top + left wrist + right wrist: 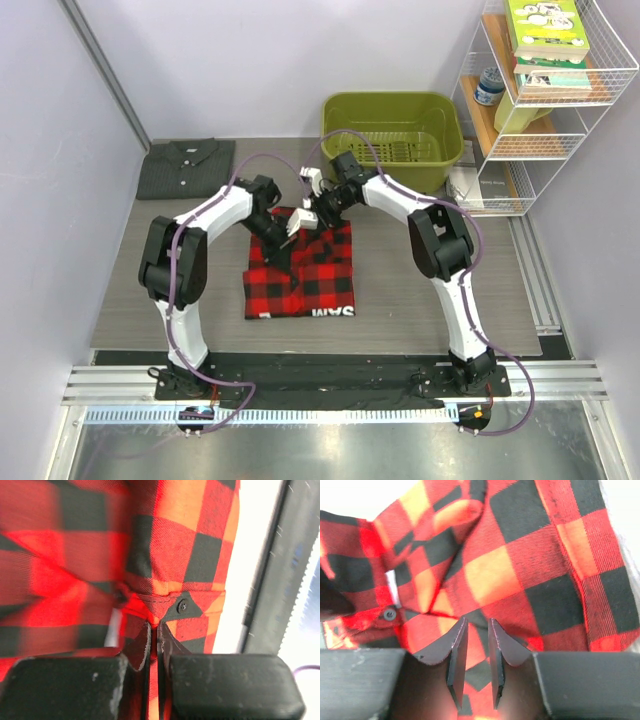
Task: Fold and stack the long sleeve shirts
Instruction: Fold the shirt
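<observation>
The red-and-black plaid shirt (312,272) lies partly folded in the middle of the table, its middle lifted. My left gripper (291,233) is shut on a fold of the plaid cloth beside a dark button (182,606); its tips show in the left wrist view (154,628). My right gripper (311,211) is over the cloth farther back. In the right wrist view (477,623) its jaws stand narrowly apart with plaid cloth (520,555) filling the gap. The dark grey shirt (186,167) lies folded at the back left, away from both grippers.
A green plastic basket (392,112) stands at the back, just behind the right arm. A white wire shelf (590,100) with books and a jar stands at the back right. A metal rail runs along the table's right side.
</observation>
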Controlling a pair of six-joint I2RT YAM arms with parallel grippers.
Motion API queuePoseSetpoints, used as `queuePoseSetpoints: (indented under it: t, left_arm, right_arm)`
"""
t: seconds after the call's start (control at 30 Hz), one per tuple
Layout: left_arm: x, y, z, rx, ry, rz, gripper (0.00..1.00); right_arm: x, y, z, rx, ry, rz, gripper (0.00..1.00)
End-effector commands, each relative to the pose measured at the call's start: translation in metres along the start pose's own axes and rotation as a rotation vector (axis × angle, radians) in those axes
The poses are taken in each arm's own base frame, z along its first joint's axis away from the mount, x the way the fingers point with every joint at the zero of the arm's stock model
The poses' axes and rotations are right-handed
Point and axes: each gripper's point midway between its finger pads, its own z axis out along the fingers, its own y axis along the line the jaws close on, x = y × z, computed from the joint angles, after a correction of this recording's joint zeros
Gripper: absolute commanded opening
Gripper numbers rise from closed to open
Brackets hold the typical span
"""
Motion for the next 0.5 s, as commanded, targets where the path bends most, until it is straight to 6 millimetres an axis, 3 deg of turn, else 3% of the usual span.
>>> queuePoseSetpoints:
  t: [0.0, 0.1, 0.3, 0.47]
  left_arm:
    - [0.019, -0.043, 0.006, 0.068, 0.008, 0.001, 0.00]
    - [0.023, -0.053, 0.014, 0.073, 0.006, 0.003, 0.00]
    - [0.030, -0.071, 0.020, 0.108, 0.000, -0.018, 0.00]
    - [0.024, -0.107, 0.014, 0.165, -0.029, 0.020, 0.00]
  right_arm:
    - [-0.044, 0.041, -0.035, -0.056, -0.104, -0.089, 0.29]
    - [-0.033, 0.055, -0.026, -0.089, -0.080, -0.078, 0.28]
    - [0.016, 0.070, 0.004, -0.133, 0.028, -0.062, 0.25]
    - [0.049, 0.078, 0.009, -0.151, 0.088, -0.053, 0.24]
